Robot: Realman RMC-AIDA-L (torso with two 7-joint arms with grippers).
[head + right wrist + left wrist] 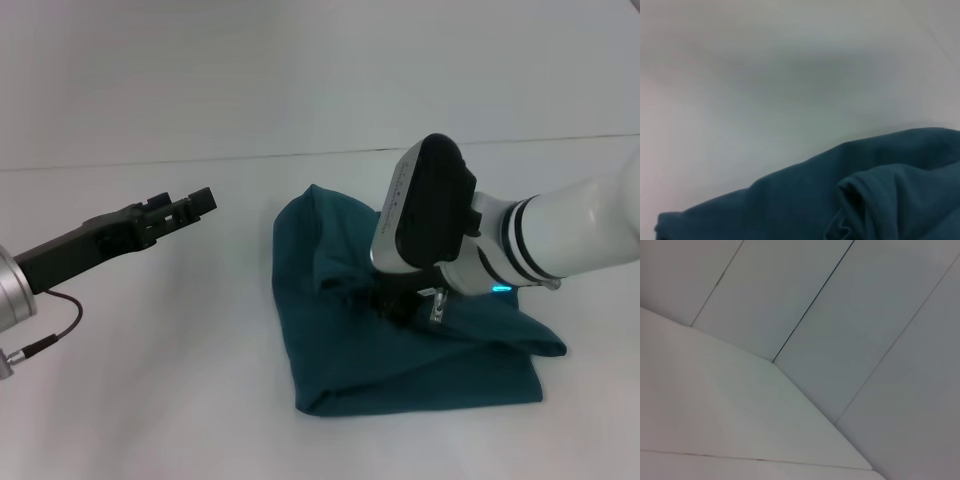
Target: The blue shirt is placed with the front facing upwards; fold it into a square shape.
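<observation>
The blue shirt (400,350) lies bunched in a rough folded block on the white table (150,400), just right of centre. I have the right gripper (408,305) down on the cloth; its body hides the fingers, so I cannot tell whether they pinch fabric. The left gripper (190,207) hangs above bare table, well apart from the shirt, and I cannot tell its finger state either. I judge the cloth light, soft and limp: it will sag and drag. Take hold at a folded edge or corner, pinching all layers.
</observation>
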